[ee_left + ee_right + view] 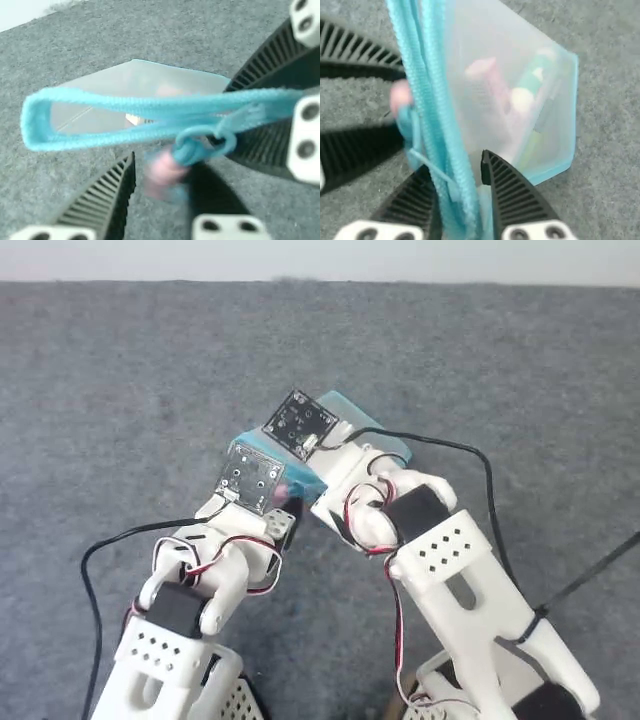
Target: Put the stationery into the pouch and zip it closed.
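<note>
Stationery [490,80] is already in the pouch [540,145], standing on the grey carpet [100,390]; right gripper [457,165] is clamped on one end of its top edge; left gripper [165,170] sits part-open around the pink-tabbed zipper pull [200,145], gripping nothing; the open mouth runs away from the right gripper, so I'd drag the pull that way.

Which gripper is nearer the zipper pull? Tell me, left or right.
Left. The left gripper has its jaws open on either side of the zipper pull. The right gripper is shut on the zipper edge of the pouch, just beside the pull.
</note>
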